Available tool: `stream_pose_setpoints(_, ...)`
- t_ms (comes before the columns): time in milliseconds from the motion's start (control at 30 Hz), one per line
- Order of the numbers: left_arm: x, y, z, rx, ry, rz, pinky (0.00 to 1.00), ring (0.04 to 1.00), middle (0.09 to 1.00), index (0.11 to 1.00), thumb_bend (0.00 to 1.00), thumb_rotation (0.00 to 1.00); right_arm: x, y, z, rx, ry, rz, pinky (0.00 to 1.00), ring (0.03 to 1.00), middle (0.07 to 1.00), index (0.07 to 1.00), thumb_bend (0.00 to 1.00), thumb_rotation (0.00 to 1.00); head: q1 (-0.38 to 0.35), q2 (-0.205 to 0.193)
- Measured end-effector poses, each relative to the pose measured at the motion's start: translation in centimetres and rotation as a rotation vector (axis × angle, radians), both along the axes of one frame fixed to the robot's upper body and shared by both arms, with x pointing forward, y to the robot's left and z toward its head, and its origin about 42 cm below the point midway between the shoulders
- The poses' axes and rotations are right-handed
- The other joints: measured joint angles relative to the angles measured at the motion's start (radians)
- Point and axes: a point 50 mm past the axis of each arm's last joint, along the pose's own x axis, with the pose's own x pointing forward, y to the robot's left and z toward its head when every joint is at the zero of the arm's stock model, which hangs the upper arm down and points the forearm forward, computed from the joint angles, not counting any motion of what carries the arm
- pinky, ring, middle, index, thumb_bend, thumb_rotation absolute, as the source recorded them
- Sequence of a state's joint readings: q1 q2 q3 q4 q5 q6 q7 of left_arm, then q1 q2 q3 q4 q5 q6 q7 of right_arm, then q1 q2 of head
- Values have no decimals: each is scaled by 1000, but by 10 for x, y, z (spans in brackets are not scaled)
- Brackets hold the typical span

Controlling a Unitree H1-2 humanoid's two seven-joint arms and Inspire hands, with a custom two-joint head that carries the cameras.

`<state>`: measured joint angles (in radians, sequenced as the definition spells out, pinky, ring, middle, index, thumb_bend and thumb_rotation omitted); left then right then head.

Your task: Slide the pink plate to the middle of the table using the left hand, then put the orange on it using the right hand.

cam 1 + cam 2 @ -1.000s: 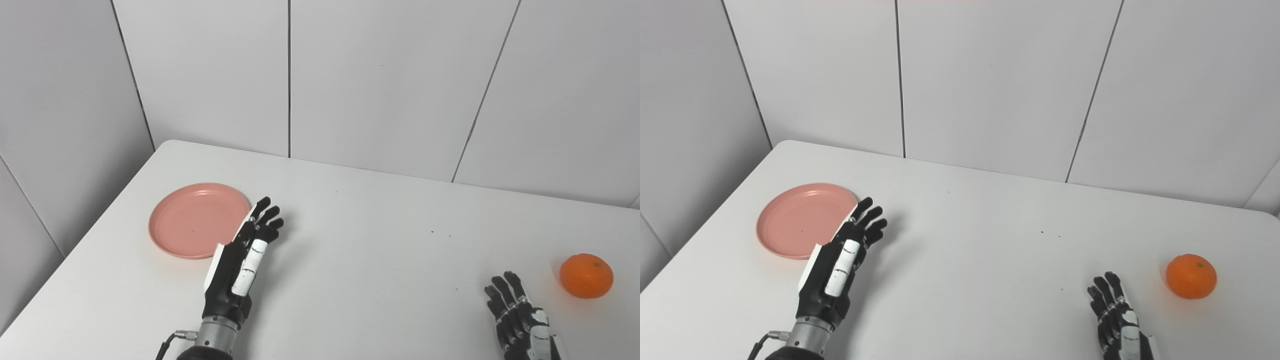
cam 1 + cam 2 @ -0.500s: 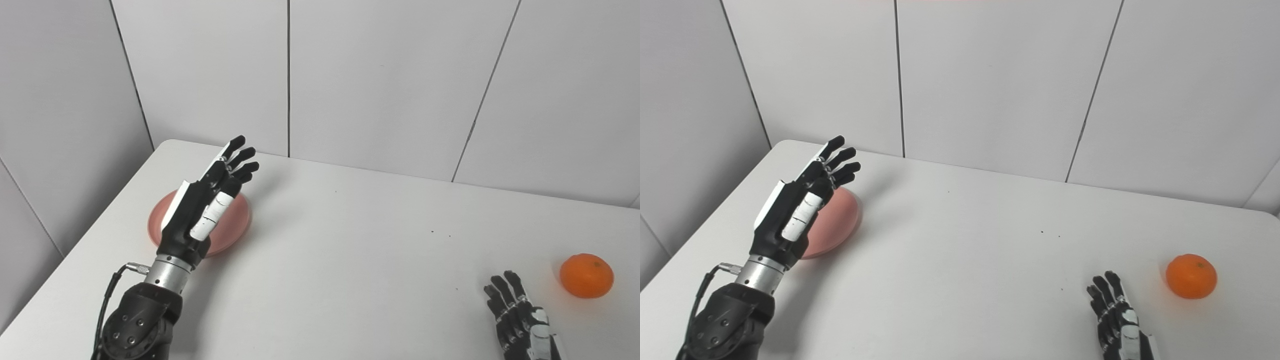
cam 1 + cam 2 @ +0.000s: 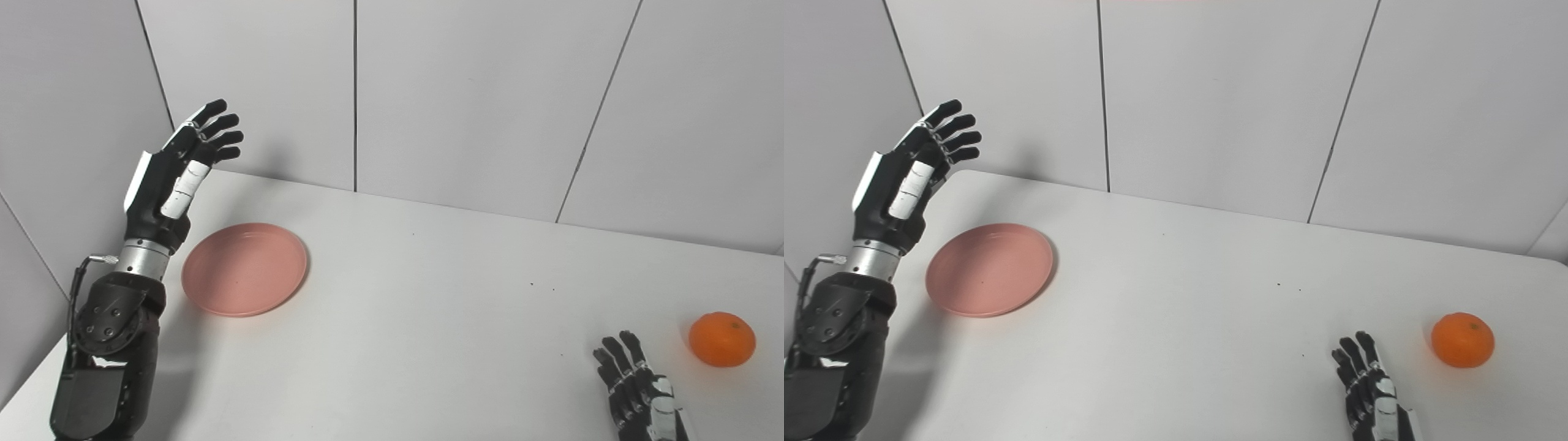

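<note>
Pale grey wall panels [image 3: 465, 104] stand behind a white bench [image 3: 429, 318]. Near the bench's left edge lies the pink plate [image 3: 245, 268], flat and bare. Raised in the air above the far left corner, the left hand [image 3: 174, 177] has its fingers [image 3: 214, 125] stretched apart and holds nothing, well clear of the plate. Close to the right edge sits the orange [image 3: 721, 339]. Beside it, at the near edge, the right hand [image 3: 637, 392] rests with fingers spread, empty, apart from the orange.
</note>
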<state>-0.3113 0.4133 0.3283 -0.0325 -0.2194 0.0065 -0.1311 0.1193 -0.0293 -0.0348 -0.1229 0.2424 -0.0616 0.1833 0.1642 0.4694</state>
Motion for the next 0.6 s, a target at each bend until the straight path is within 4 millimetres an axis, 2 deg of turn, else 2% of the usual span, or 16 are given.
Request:
stream_pose_setpoints(233, 12, 27, 1, -5, 36, 53, 781, 817, 840, 846, 977, 726, 0, 0, 0, 0, 0, 0, 1000, 925, 927, 956, 788, 1000, 0, 2)
stream_pose_setpoints(400, 18, 45, -15, -94, 87, 88, 762, 803, 827, 837, 956, 708, 0, 0, 0, 1, 0, 0, 1000, 922, 926, 956, 788, 1000, 0, 6)
stream_pose_setpoints(600, 19, 60, -32, -185, 130, 135, 769, 810, 826, 858, 889, 753, -1, -1, 0, 1, 1, 0, 1000, 923, 925, 956, 789, 1000, -3, 12)
